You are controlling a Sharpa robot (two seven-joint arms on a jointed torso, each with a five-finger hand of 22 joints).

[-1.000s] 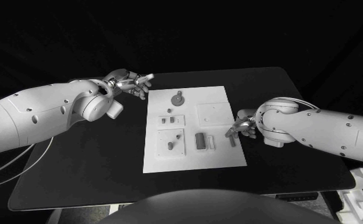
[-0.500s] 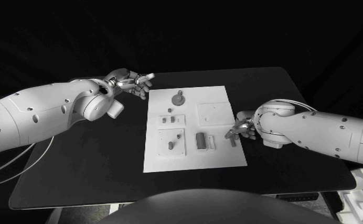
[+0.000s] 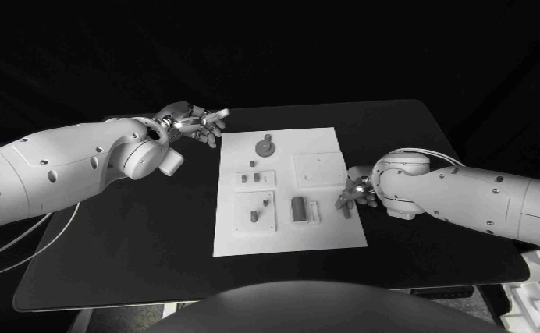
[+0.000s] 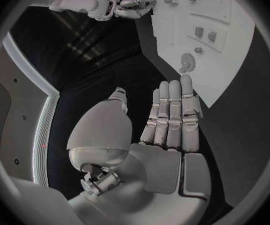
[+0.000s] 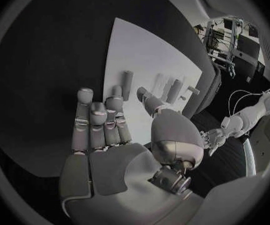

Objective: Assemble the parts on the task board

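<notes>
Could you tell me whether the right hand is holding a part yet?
No: the right hand is open, fingers spread above the task board.

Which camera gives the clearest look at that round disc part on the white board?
The head view: the disc lies unobstructed near the board's far edge. The left wrist view also shows it, bent by the lens, beyond the left hand. In the right wrist view I cannot pick it out.

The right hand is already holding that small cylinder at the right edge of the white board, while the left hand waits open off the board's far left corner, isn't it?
Not quite. The right hand is not holding the small cylinder: the right wrist view shows its fingers spread, short of the piece, which lies on the task board. The rest holds: the left hand is open off the board's far left corner.
</notes>
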